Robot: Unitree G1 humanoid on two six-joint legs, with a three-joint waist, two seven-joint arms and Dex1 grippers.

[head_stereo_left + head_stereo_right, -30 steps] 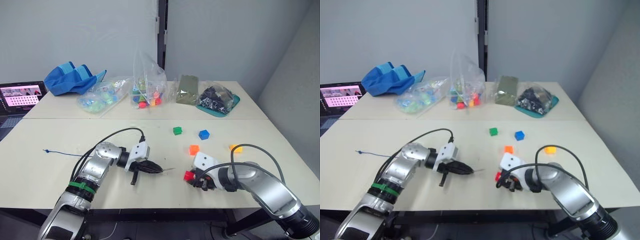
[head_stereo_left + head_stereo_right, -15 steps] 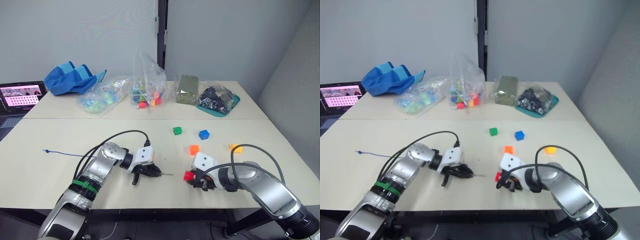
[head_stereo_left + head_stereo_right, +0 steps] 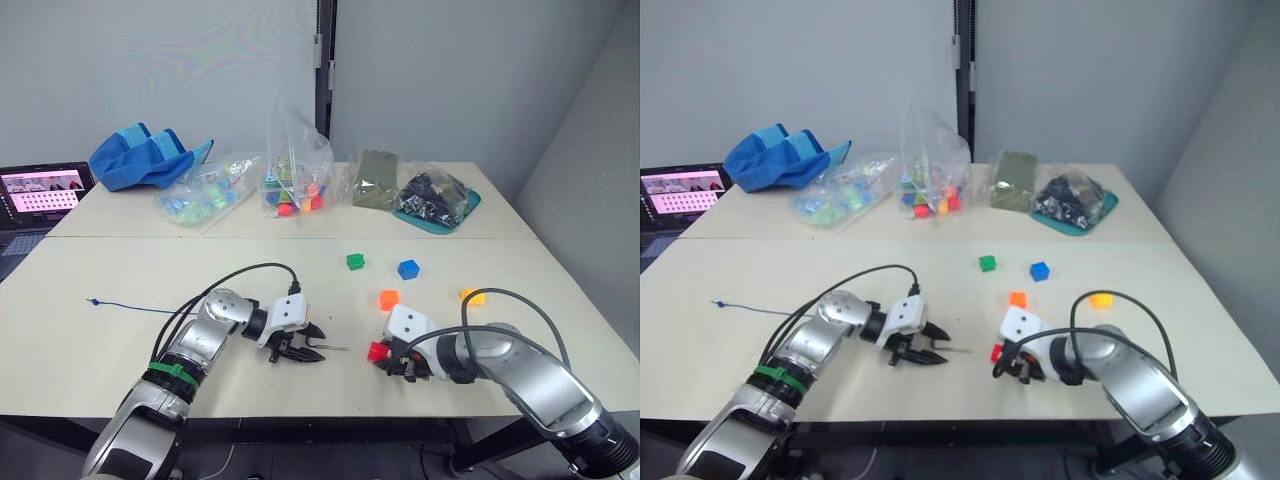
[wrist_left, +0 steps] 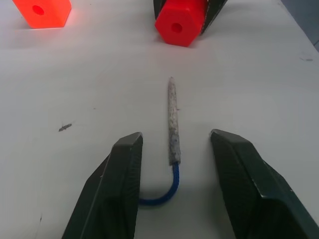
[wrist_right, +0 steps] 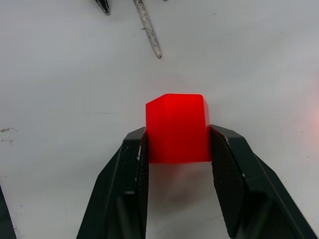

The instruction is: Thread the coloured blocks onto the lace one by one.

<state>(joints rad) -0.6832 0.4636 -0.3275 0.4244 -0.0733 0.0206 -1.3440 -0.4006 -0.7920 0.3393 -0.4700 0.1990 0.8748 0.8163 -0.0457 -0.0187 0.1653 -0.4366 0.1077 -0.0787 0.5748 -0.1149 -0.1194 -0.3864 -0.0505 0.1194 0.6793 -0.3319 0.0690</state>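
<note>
Left gripper (image 3: 303, 345) is spread wide, fingers resting low over the table (image 3: 120, 290) with the stiff pale tip (image 4: 172, 119) of the lace (image 3: 130, 307) lying loose between them, touching neither finger. In the left wrist view the tip points toward the red block (image 4: 182, 22), with a gap of bare table between them; the blue cord curls back under the left finger (image 4: 112, 194). The rest of the lace runs off to the robot's left across the table and ends in a small knot (image 3: 91, 301) well apart from the arm.

Right gripper (image 5: 177, 144) is clamped on the red block, one finger on each side face, the block sitting on the table surface. The hole in the red block faces the lace tip.

Remaining blocks lie loose on the table: orange block (image 3: 388, 298) just behind the right gripper, yellow block (image 3: 471, 296) further to the right, green block (image 3: 354, 261) and blue block (image 3: 407, 269) near each other toward the back.

Clear bags (image 3: 296, 170) of coloured pieces stand at the far edge.
</note>
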